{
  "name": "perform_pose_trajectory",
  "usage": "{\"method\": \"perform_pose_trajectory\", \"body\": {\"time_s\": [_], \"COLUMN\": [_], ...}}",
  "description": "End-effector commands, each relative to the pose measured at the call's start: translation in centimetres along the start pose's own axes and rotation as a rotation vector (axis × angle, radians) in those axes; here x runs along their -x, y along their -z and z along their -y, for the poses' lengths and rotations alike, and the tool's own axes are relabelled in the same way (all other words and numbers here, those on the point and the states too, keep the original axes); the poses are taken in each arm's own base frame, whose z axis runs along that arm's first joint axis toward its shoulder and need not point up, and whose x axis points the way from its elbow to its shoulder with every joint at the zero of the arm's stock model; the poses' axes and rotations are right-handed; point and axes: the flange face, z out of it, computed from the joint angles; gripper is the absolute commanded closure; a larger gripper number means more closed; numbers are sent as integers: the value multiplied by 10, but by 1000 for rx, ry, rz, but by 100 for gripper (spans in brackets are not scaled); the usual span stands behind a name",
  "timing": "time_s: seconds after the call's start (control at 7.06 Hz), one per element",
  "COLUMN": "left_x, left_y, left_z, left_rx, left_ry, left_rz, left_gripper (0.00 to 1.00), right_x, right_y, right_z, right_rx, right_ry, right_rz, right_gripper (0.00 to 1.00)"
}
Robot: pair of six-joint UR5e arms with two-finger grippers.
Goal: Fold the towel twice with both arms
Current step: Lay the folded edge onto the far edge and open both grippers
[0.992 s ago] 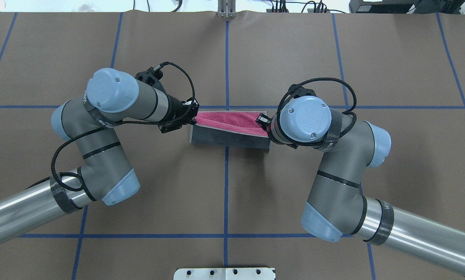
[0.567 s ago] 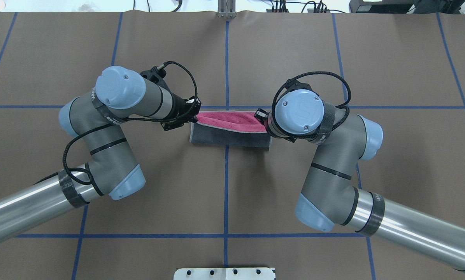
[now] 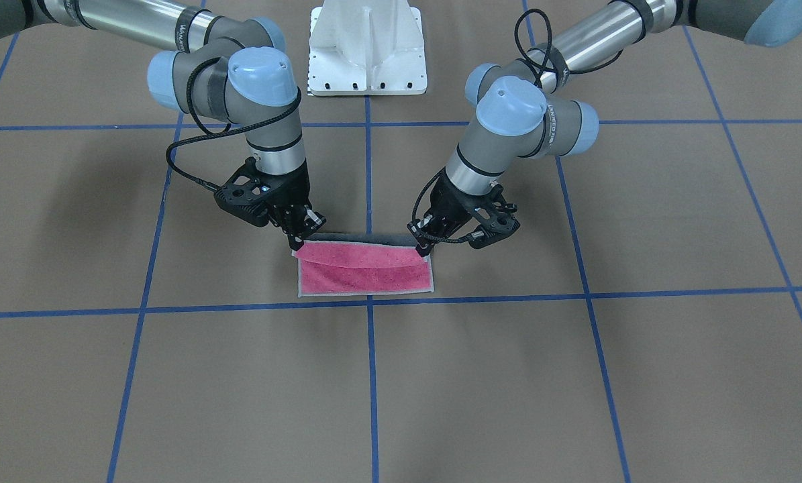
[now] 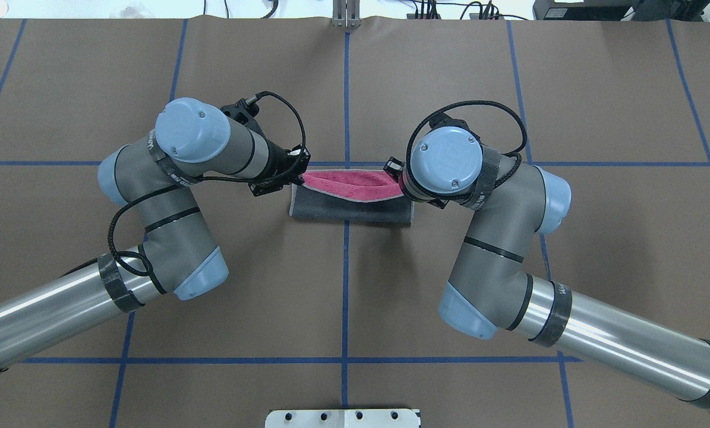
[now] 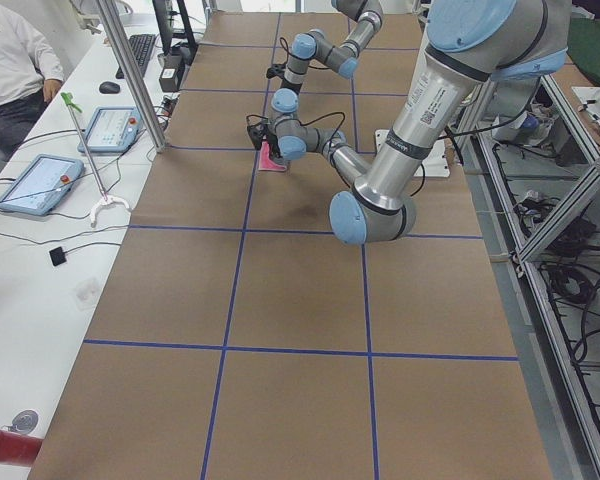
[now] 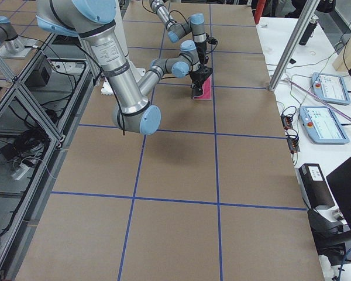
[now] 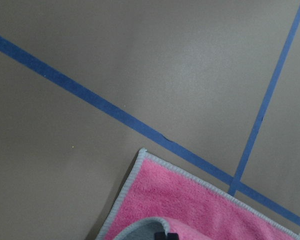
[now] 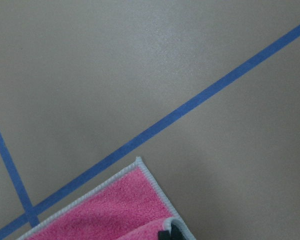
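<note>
I am pinching the towel (image 3: 366,276) by the two corners of its lifted edge, with my left gripper (image 3: 422,250) and right gripper (image 3: 298,241) each pressed onto cloth. The rest is lying flat, pink face up, mid-table (image 3: 172,376), just beside a blue tape line (image 3: 239,309). To land this first fold well, I am judging that both corners need equal height and pace, so they meet the far border squarely. The white base (image 3: 367,47) is standing well apart, outside the path.
</note>
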Motion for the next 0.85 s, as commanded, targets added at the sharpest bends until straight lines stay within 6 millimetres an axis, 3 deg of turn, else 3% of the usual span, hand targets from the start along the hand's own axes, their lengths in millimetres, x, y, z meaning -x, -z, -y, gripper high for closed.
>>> {"method": "perform_pose_trajectory", "body": {"time_s": [0.0,0.71], "left_x": [1,2], "left_y": [-6,-7], "left_z": [4,11], "left_rx": [-4,-13], "left_ry": [3,10], "left_rz": [10,15], "left_gripper": [100,100], "right_x": [2,5], "right_y": [1,-15], "right_z": [3,8], "right_rx": [-3,-2], "right_ry": [-1,8], "right_rz": [2,33], "right_gripper": [100,100]}}
